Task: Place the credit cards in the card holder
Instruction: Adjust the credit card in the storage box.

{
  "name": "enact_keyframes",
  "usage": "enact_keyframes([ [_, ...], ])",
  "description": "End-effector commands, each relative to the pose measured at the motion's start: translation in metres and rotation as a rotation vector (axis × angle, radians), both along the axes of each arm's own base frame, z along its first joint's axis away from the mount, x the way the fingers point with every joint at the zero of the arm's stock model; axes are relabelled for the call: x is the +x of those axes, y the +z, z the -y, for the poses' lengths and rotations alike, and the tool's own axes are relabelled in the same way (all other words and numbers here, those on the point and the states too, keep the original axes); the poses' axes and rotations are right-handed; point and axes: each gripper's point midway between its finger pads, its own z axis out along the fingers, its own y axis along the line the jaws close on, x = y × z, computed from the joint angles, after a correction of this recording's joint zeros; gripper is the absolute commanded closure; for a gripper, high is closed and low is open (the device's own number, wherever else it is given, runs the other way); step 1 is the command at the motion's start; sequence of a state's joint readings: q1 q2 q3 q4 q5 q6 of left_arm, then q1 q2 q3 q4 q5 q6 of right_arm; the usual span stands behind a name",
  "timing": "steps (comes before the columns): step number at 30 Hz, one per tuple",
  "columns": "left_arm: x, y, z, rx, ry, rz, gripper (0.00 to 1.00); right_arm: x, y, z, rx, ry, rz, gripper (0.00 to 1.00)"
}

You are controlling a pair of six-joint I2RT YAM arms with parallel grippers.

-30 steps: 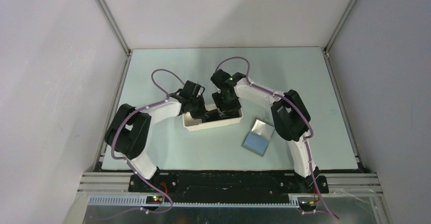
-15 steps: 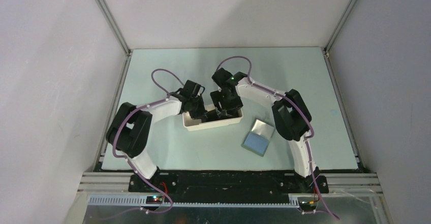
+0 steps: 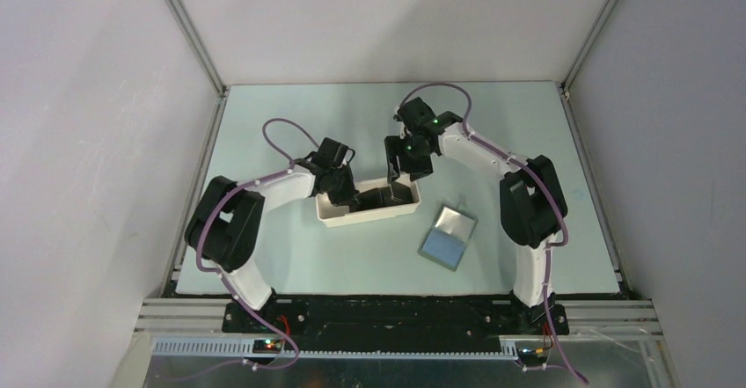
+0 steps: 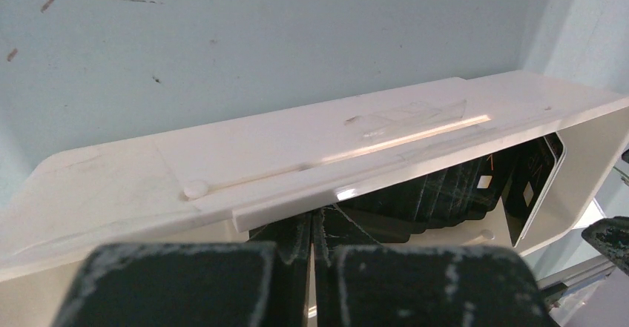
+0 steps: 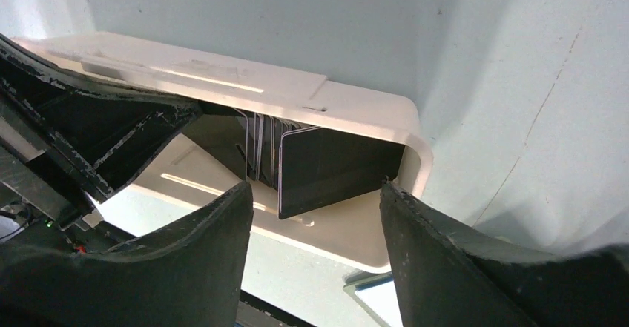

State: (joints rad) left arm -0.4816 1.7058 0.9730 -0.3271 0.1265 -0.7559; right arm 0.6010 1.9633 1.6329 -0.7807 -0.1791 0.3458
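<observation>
Right claw (image 5: 315,193) has drawn back from the tray (image 5: 356,104), fingers apart. Left claw (image 4: 311,247) is pressed together, its grip hidden. Cards (image 5: 334,167) overlap, uncountable. One wallet (image 3: 449,237) lies toward the near edge of the worktop (image 3: 290,260).

The cards (image 5: 326,165) are thin, dark rectangles, and they stand on their edges inside the white tray (image 3: 352,218), in its middle and right part. In the right wrist view most of them are packed close together and show only their light edges, while one card at the front stands a little apart and shows its plain dark face. One card in the left wrist view has a small light mark on it. The holder (image 3: 447,237) lies open and flat on the table (image 3: 290,256), to the right of the tray and not touching it, turned diagonally. Its far half looks silver-grey and its near half is blue.
</observation>
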Motion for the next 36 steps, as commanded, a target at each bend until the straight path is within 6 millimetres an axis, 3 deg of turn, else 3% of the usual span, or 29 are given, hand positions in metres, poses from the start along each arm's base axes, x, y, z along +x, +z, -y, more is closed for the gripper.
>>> enact_keyframes([
  [1,-0.009,-0.023,-0.011,0.075,-0.01,-0.053,1.0,-0.003,0.01,-0.01,0.053,0.02,-0.002,0.34],
  [16,-0.01,-0.025,-0.011,0.079,-0.012,-0.058,1.0,-0.002,-0.01,-0.011,-0.026,0.034,-0.04,0.44],
  [24,-0.01,-0.025,-0.011,0.077,-0.014,-0.059,1.0,-0.001,-0.006,-0.008,-0.025,0.026,-0.035,0.58],
  [36,-0.011,-0.026,-0.011,0.076,-0.016,-0.062,1.0,-0.002,0.003,-0.005,0.019,0.026,-0.036,0.6],
])
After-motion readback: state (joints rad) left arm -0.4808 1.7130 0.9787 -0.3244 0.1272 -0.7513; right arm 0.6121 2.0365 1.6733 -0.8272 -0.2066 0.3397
